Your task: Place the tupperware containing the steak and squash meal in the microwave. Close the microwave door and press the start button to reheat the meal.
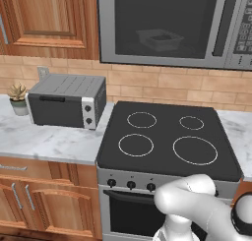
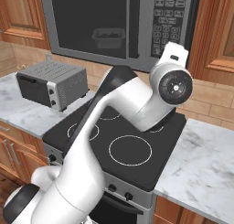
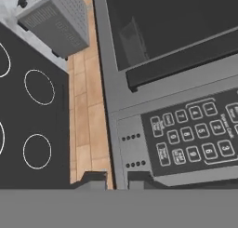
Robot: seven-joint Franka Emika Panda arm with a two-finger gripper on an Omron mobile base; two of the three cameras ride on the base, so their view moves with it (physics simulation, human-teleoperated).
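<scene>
The microwave door [image 1: 165,26] is seen closed, and the tupperware [image 1: 159,39] is made out dimly through the dark glass, resting inside the microwave [image 2: 119,27]; the placing and closing are therefore judged done, and the pressing of the start button is taken to be the step in hand. The hand [image 3: 116,179] is held close before the keypad [image 3: 193,137], its two dark fingertips drawn near each other with only a narrow gap and nothing between them. The next move is judged to call for the start key being picked out, since the labels are too blurred to read, and a short, straight push with the tips. The frame is brushed grey steel; the window is smooth dark glass; the handle [image 3: 186,59] is a dark straight bar; the keys are small rounded rectangles; the tub is shallow, clear, flared at the rim.
</scene>
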